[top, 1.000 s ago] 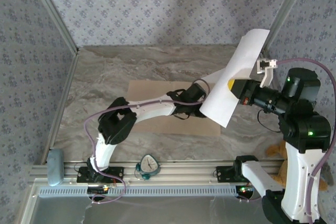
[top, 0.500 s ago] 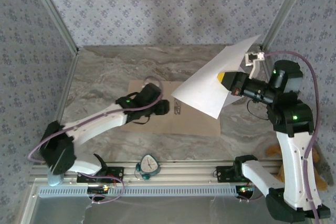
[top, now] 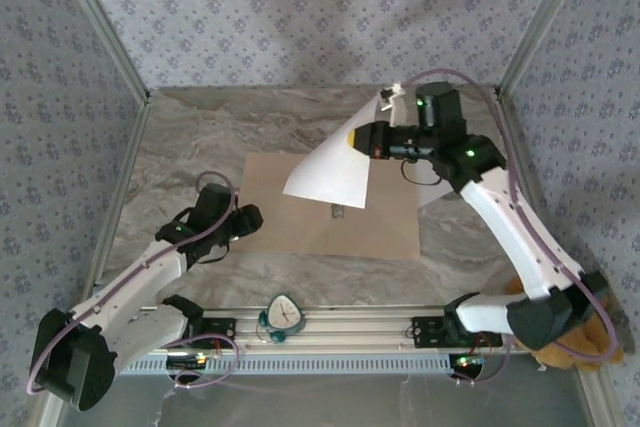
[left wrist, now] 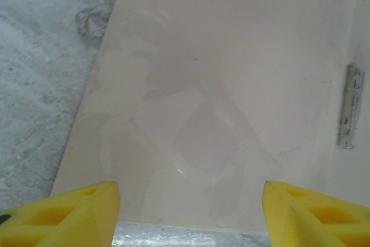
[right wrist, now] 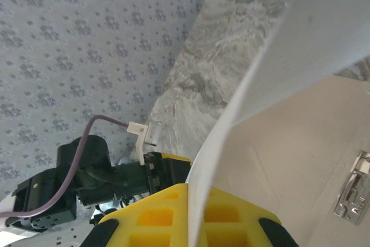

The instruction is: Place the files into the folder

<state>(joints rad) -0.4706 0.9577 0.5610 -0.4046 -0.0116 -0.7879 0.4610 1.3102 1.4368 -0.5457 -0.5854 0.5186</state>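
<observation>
Right hand (top: 354, 137) swung paper sheet (top: 330, 172) over folder (top: 290, 219), pinching its edge; left hand (left wrist: 191, 215) spread, withdrawn.

sheet (top: 330, 173) above folder (top: 285, 222) on table (top: 200, 137)

Seen from above, the paper sheet (top: 328, 172) hanging from the right gripper (top: 352, 137) hides the fingertips behind it and covers the far middle of the folder (top: 290, 227) as far as the clip (top: 337, 212). Whether one leaf or two is pinched cannot be told (edge-on at the right wrist, the sheet runs off the top and right edges). At the left wrist, the bottom edge cuts off both fingers (left wrist: 69, 212) of the left gripper (left wrist: 191, 201), and the folder runs past the top and right
</observation>
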